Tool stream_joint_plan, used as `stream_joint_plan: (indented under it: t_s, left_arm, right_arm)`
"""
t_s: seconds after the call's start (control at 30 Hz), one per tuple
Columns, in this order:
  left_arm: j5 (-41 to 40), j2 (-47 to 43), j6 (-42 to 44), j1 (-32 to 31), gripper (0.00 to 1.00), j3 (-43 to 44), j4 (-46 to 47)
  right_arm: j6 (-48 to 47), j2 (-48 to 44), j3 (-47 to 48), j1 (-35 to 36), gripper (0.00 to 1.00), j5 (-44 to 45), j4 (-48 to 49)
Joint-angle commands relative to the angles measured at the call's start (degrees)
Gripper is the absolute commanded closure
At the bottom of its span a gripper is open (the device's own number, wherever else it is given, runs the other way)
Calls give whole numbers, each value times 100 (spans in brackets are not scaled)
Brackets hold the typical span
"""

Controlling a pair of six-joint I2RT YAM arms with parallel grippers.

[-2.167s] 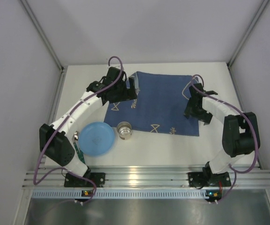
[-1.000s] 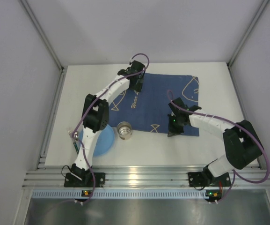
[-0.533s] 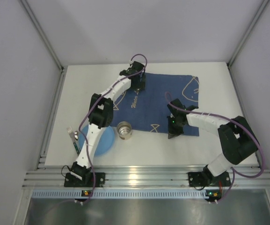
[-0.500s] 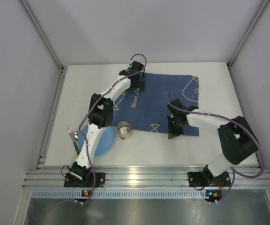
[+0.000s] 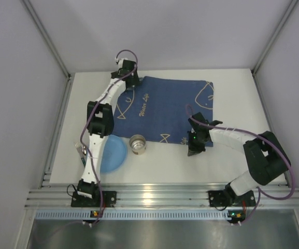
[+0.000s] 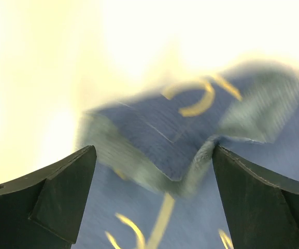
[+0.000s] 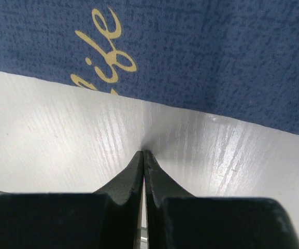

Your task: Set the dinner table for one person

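The dinner table (image 5: pixel 154 168) is a white tabletop with a dark blue fish-print mat (image 5: pixel 165 109) lying on it. My left gripper (image 5: pixel 129 79) reaches to the mat's far left corner. In the left wrist view it (image 6: pixel 154 176) is open above the mat (image 6: pixel 159 140), where a corner lies folded over between the fingers (image 6: pixel 51 197), blurred. My right gripper (image 5: pixel 193 149) rests on the table by the mat's near edge. In the right wrist view it (image 7: pixel 144 154) is shut on nothing, tips on the white surface (image 7: pixel 61 135) just short of the mat (image 7: pixel 216 57).
A blue plate (image 5: pixel 114 152) lies at the near left, partly under the left forearm. A metal cup (image 5: pixel 137 144) stands right of it, at the mat's near left corner. A fork (image 5: pixel 80 150) lies left of the plate. Grey walls enclose the table.
My left gripper has swung left along the mat's far edge, and the mat's left part now lies spread out toward that corner. The right gripper has moved down to the mat's near edge.
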Motion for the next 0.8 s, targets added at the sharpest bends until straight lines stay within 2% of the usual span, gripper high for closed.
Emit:
stream_joint_plan:
  t_s: [0.0,0.07,0.13,0.27,0.4,0.53,0.77]
  left_arm:
    - [-1333,-346,-27,290,1,312,1273]
    - [-1703,-478,-342,475,1,321,1441]
    - [-1731,-741,-667,713,1,286,1459]
    - [-1634,-1242,-458,766,1,-152,1626]
    - [-1293,-1734,-344,749,1,-706,1320]
    - [-852,-2420,-343,740,1,-1601,855]
    - [-36,-4089,-580,731,2,-3946,415]
  right_arm:
    - [-65,-189,-336,-60,100,243,25]
    - [-48,-294,-494,-51,100,313,25]
    - [-4,-453,-643,-69,100,349,17]
    - [146,-769,-794,-78,100,349,-18]
    - [199,-928,-741,-87,100,288,-63]
    - [111,-937,-417,-69,100,112,-71]
    - [-135,-700,725,-8,100,-397,78]
